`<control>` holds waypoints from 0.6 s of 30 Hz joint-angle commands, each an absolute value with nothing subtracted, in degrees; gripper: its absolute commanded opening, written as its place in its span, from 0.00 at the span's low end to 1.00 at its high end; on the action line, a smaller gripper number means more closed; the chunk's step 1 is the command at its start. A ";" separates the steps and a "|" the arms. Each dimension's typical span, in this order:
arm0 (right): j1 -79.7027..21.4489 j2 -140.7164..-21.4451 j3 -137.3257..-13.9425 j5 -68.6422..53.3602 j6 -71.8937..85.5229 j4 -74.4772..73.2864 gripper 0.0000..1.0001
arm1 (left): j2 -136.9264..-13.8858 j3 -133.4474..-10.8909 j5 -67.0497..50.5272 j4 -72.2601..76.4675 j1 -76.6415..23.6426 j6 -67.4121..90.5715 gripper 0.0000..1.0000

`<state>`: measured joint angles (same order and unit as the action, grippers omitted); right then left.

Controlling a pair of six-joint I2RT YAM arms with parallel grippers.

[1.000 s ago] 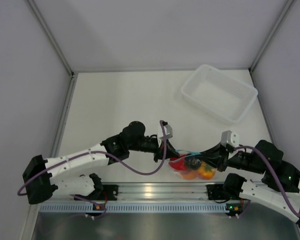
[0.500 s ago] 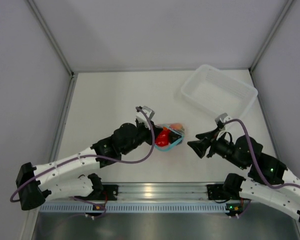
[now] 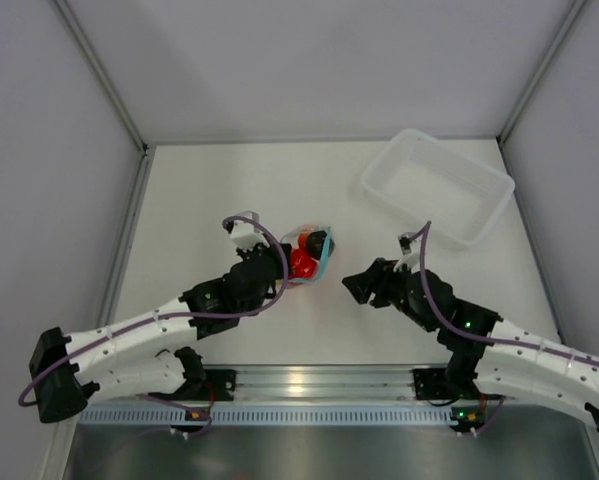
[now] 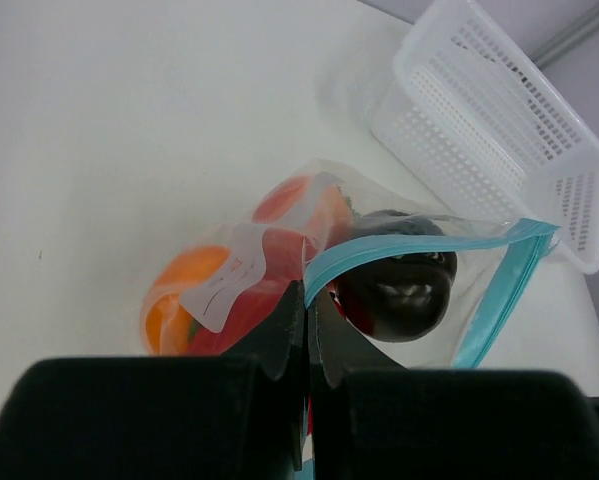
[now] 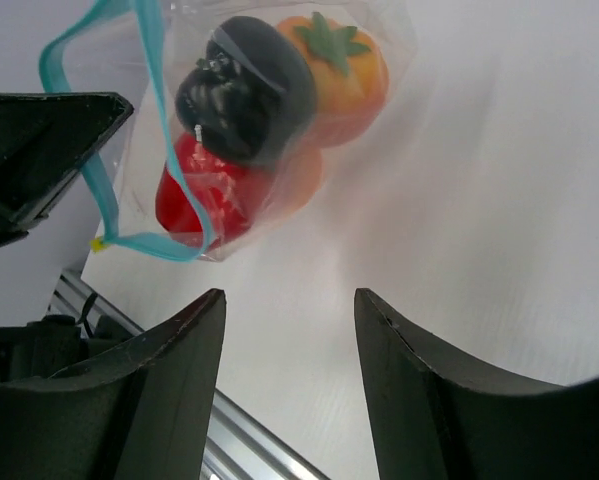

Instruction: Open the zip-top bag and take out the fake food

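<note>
Plainly, fake food (image 4: 399, 285) inside the zip-top bag (image 4: 229, 285); tray (image 3: 429, 185) well apart.

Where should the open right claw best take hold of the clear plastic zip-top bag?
On the light-blue zip strip of the zip-top bag, its free lip, from the robot's right: the left claw pinches the other lip and the mouth gapes open.

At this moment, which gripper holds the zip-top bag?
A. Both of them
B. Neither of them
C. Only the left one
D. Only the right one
C: the left gripper has its fingers shut on the blue zip strip of the zip-top bag, while the right gripper is open and apart from the bag.
</note>
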<state>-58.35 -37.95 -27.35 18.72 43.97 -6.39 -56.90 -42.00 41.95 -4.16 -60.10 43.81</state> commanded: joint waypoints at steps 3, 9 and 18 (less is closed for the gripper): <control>-59.06 -46.66 -28.83 17.67 49.57 10.98 0.55 | -58.53 -39.55 50.71 -2.99 -61.34 57.12 0.00; -59.24 -55.97 -31.02 19.51 51.15 15.55 0.55 | -59.50 -39.20 51.33 -2.81 -62.14 61.96 0.00; -58.98 -69.07 -38.66 19.77 47.82 17.67 0.48 | -61.70 -40.25 52.91 -2.73 -63.98 61.61 0.00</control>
<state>-58.35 -66.74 -33.93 18.44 49.45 12.49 -61.10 -39.07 50.70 -5.17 -63.53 60.62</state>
